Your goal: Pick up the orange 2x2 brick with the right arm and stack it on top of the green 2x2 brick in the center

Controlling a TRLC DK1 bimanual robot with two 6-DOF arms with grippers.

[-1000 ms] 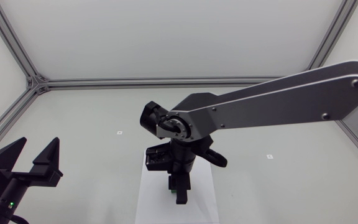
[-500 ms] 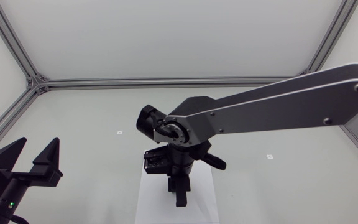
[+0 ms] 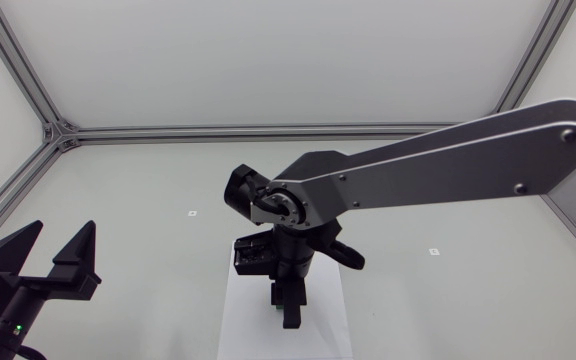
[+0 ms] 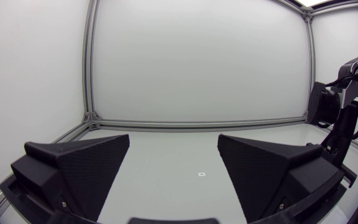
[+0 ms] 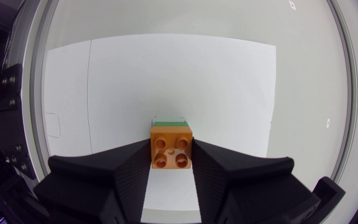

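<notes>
writing: two small square marks on the table (image 3: 118,200), one (image 3: 192,213) left of centre and one (image 3: 433,250) right of it; print too small to read. the faint box outline (image 5: 53,124) on the sheet has nothing legible in it. no print shows on either brick.

orange brick (image 5: 171,151): studs up, all four facing the right wrist camera. its footprint is square, so there is no long axis. its sides run in line with the sheet's edges. it sits on top of the green brick (image 5: 170,124), which shows only as a thin strip past the orange brick's far side.

both bricks are on the white sheet (image 3: 330,325), about midway between its side edges. the sheet lies at the middle of the table's near edge. from the head view the stack is hidden under the right gripper.

right arm (image 3: 448,165): comes in from the right edge and reaches to the table's centre, wrist turned down. the right gripper (image 3: 290,312) points straight down over the sheet. its fingers (image 5: 129,171) are set narrow, one pressed against each opposite side of the orange brick, so it is clamped on that brick.

left gripper (image 3: 63,230): at the table's near left corner, well apart from the sheet. its fingers are spread wide with nothing between them. from the left wrist view the right arm shows far off beside the right-hand finger.
</notes>
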